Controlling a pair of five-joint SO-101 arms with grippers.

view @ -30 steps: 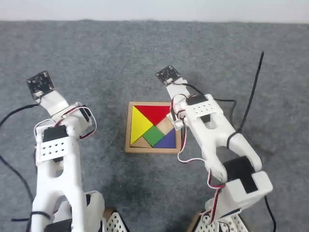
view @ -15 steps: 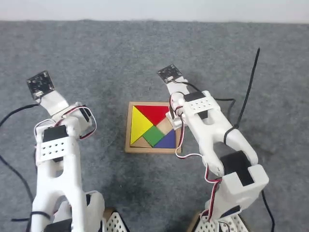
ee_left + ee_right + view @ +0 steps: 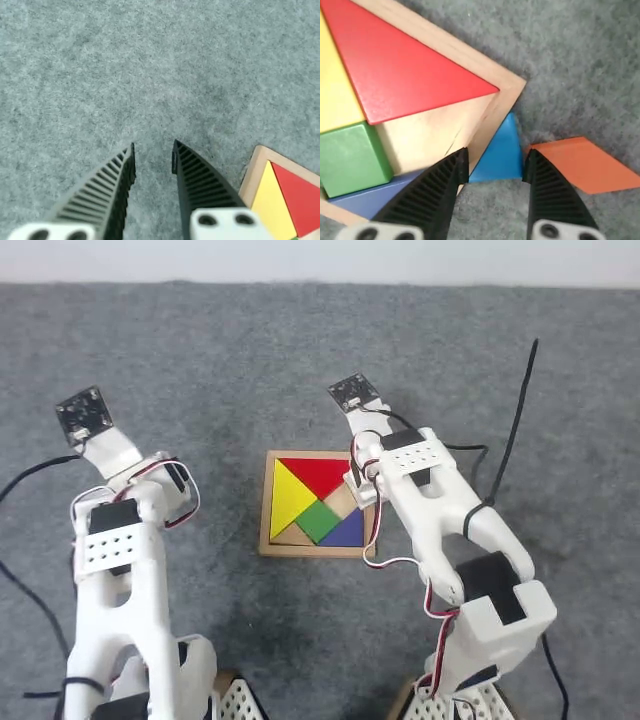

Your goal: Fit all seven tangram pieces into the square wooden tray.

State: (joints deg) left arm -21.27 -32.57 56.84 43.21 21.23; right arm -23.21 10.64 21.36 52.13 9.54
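The square wooden tray (image 3: 267, 502) holds a red triangle (image 3: 320, 474), a yellow triangle (image 3: 288, 496), a green square (image 3: 318, 520) and a dark blue triangle (image 3: 348, 531). Part of its floor (image 3: 427, 135) is bare. A small light blue triangle (image 3: 501, 155) lies on the carpet against the tray's outer right rim (image 3: 495, 117). My right gripper (image 3: 496, 156) is open, its fingers straddling that triangle. An orange parallelogram (image 3: 582, 162) lies just beyond it. My left gripper (image 3: 153, 145) hangs open over bare carpet, left of the tray's corner (image 3: 254, 167).
Grey carpet covers the whole table. The right arm (image 3: 425, 475) leans over the tray's right edge and hides the pieces beside it. Well left of the tray stands the left arm (image 3: 120, 530). Black cables trail at both sides.
The right arm shifted slightly away from the near edge, and its lower section swung a little to the left. The left arm and the pieces in the tray stayed put.
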